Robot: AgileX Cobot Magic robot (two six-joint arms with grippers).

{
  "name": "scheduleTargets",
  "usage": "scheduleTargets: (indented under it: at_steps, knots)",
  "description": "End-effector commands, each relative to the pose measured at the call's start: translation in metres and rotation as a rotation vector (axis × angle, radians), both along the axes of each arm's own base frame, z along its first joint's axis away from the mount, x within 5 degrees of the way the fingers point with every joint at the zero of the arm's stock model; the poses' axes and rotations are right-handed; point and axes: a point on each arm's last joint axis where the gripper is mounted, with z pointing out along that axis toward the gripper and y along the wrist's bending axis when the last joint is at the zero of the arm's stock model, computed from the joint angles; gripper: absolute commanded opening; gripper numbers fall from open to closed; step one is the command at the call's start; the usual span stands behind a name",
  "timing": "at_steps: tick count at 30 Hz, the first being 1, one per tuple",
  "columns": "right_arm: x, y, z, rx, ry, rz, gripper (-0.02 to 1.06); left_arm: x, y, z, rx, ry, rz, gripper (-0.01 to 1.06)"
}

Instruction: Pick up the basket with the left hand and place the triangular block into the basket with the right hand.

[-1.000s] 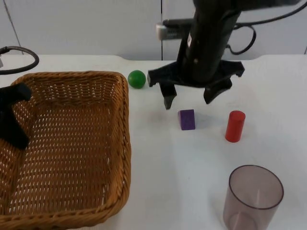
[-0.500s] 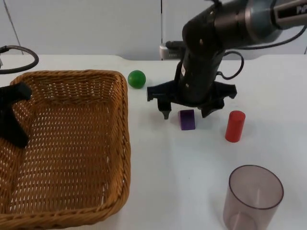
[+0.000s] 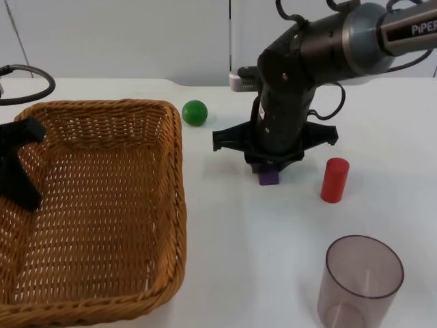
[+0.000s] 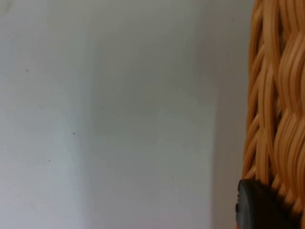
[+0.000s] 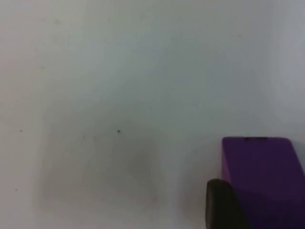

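White table (image 3: 225,273), grey wall behind. Basket (image 3: 102,205) is held at its rim by left gripper (image 3: 17,171), fingers clamped on the wicker. Purple block (image 3: 269,177) is straddled by right gripper (image 3: 270,164), lowered for the grab; whether fingers are closed can't be told.
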Motion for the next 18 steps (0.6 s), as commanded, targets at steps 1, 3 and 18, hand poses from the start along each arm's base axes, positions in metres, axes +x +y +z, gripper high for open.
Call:
scheduleTargets:
  at_steps: [1,3,18]
  knots:
    - [0.002,0.003,0.031,0.02,-0.07,0.025,0.0,0.002,-0.003,0.004,-0.027,-0.004,0.02,0.0]
    - [0.001,0.002,0.045,0.012,-0.088,0.038,0.0,0.002,-0.003,0.004,-0.027,-0.004,0.02,0.0]
    - [-0.045,-0.029,0.204,-0.118,-0.146,0.326,0.0,0.002,-0.003,0.004,-0.029,-0.001,0.018,0.0]
